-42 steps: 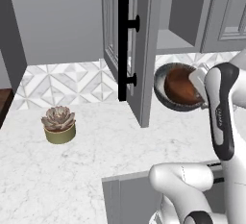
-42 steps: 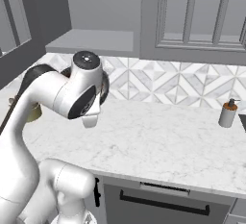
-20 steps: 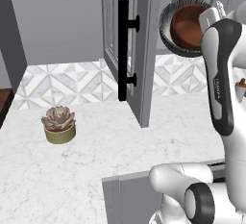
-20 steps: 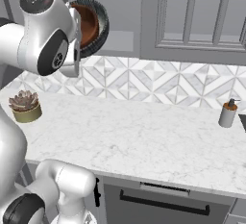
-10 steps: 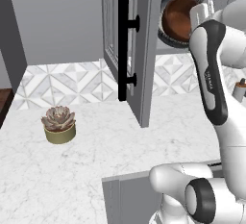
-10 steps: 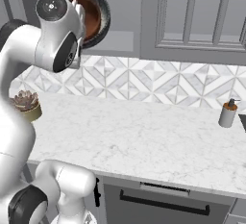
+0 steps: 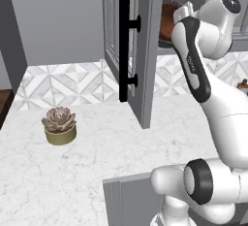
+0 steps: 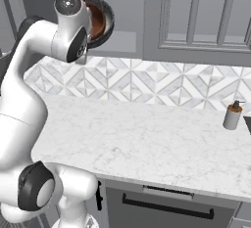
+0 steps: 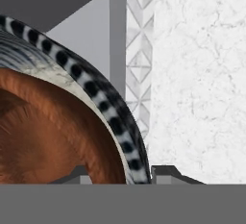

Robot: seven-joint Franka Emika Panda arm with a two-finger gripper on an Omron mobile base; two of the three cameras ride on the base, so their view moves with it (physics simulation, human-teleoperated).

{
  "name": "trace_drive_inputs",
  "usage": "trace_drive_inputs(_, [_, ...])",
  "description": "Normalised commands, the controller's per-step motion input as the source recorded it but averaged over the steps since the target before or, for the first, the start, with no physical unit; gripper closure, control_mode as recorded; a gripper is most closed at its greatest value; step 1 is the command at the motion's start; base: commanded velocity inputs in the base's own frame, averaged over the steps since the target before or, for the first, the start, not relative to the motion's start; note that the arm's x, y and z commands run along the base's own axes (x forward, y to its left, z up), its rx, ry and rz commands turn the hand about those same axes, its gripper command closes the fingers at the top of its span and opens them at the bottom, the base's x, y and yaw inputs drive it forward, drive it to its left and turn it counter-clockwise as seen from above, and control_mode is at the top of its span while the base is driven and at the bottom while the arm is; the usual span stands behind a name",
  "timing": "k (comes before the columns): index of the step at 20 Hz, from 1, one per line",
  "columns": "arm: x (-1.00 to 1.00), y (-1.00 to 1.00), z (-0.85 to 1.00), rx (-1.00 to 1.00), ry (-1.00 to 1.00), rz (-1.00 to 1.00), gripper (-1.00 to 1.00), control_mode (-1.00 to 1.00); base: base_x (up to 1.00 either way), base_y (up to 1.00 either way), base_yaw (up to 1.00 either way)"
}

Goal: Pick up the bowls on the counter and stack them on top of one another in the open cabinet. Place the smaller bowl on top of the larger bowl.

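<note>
The arm is raised high, its hand up at the open cabinet (image 7: 145,50), whose panelled door with the long black bar handle (image 7: 124,48) stands swung out over the counter (image 7: 97,152). Taking the cabinet as the landmark: the 2 bowls are together at its opening, carried tipped on edge so their insides face sideways, well above the counter. In the right base view the larger bowl (image 8: 109,24) shows as a dark rim ringing the smaller bowl (image 8: 98,22), whose glossy reddish-brown inside sits nested within it, both just beside the arm's wrist. In the left base view the reddish-brown bowl peeks out between the cabinet door's edge and the white arm, at the height of the cabinet's shelf. The hand view is close on them: the larger bowl's speckled rim curves across, the brown bowl lies inside that curve, and the gripper (image 9: 120,172) has 1 dark tip either side of the rim, so the fingers are clamped on the larger bowl's wall; the cabinet's grey side and the counter lie behind. Below and left of the cabinet door, a succulent pot (image 7: 60,126) stands on the counter; far to the cabinet's right a soap dispenser (image 8: 232,115) stands by the tiled backsplash (image 8: 162,82).
</note>
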Motion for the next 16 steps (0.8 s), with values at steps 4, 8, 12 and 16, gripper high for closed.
trace_drive_inputs(4, [0.70, 0.07, -0.26, 0.00, 0.00, 0.03, 1.00, -1.00, 0.00, 0.00, 0.00])
trace_drive_inputs(8, [0.67, 0.00, -0.22, 0.00, 0.00, 0.01, 1.00, -1.00, 0.00, 0.00, 0.00])
trace_drive_inputs(12, [0.71, 0.02, -0.26, 0.00, 0.00, 0.00, 1.00, -1.00, 0.00, 0.00, 0.00])
trace_drive_inputs(16, [0.64, 0.07, -0.33, 0.00, 0.00, 0.00, 1.00, -1.00, 0.00, 0.00, 0.00])
